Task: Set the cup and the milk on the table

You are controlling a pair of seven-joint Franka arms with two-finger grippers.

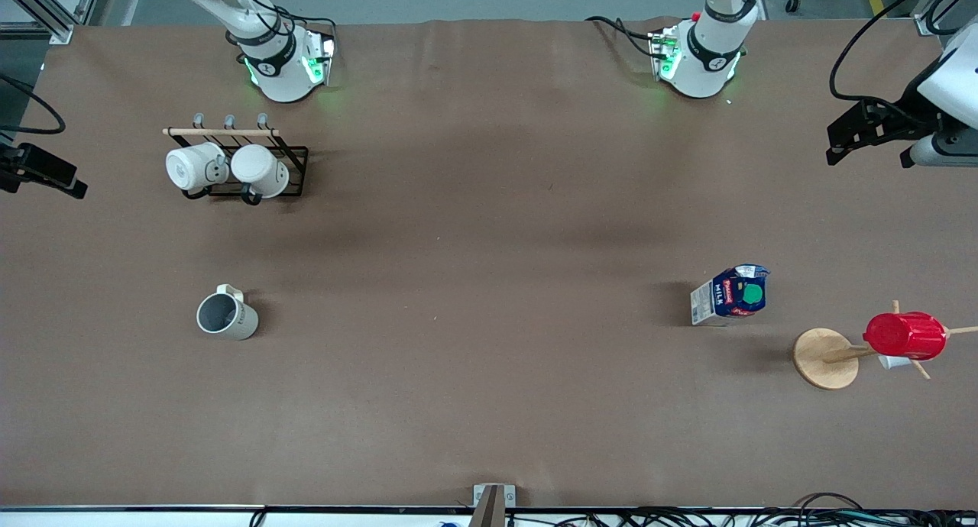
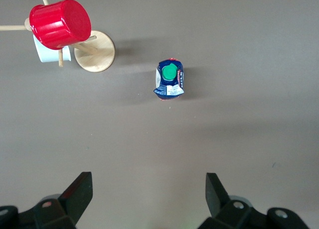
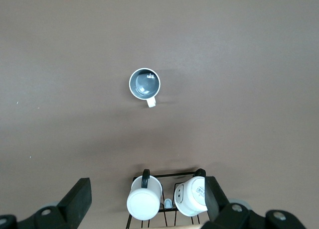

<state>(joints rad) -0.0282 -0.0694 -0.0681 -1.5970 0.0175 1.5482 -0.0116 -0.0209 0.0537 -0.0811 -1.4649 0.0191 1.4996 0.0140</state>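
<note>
The cream-white cup (image 1: 227, 315) stands upright on the brown table (image 1: 489, 282) toward the right arm's end, and its dark inside shows in the right wrist view (image 3: 145, 83). The blue milk carton (image 1: 731, 294) with a green cap stands on the table toward the left arm's end; it also shows in the left wrist view (image 2: 169, 78). My left gripper (image 2: 149, 181) is open and empty, high above the table near the milk. My right gripper (image 3: 148, 186) is open and empty, high over the mug rack.
A black wire rack (image 1: 233, 168) with two white mugs stands between the cup and the right arm's base. A wooden cup tree (image 1: 825, 357) holding a red ribbed cup (image 1: 905, 336) stands beside the milk, nearer the front camera.
</note>
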